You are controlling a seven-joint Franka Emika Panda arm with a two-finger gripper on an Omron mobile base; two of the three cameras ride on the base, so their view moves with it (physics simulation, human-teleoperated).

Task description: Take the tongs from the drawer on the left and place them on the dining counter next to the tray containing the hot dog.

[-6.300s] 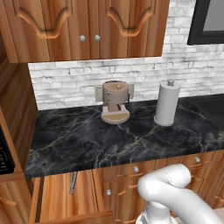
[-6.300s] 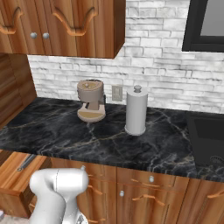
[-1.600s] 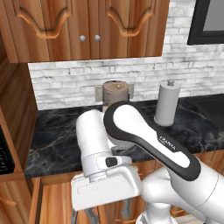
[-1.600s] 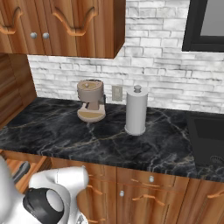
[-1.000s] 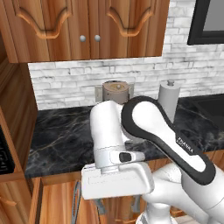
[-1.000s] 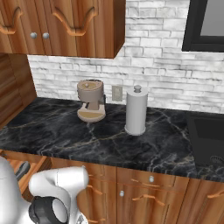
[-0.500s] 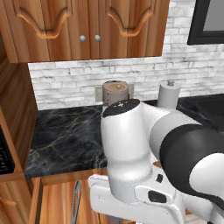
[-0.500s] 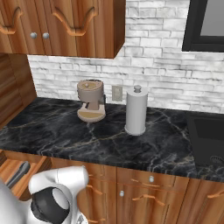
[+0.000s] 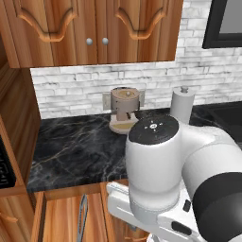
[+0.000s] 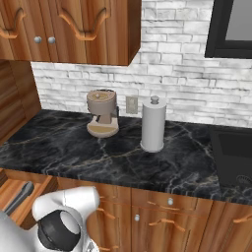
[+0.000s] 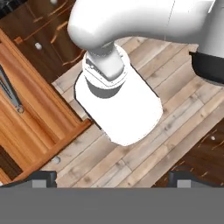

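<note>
Tongs (image 11: pixel 11 94): lying in open drawer (image 11: pixel 39 127), at nine o'clock in hand view. Claw (image 11: pixel 112 177): jaws spread wide, nothing held, above wooden floor (image 11: pixel 188 113).

drawer (image 9: pixel 61 217): I see it pulled open, lower left
tongs (image 9: pixel 82 218): lying inside it, lengthwise
arm (image 9: pixel 179 175): blocks my right foreground

The white arm (image 9: pixel 179 175) folds close before the base, its dark-capped joint uppermost and the forearm bending down behind the pincer. The pincer (image 11: pixel 111 177) points downward with its jaws spread wide, the dark fingertips (image 11: pixel 41 177) far apart, nothing held between them.
</note>
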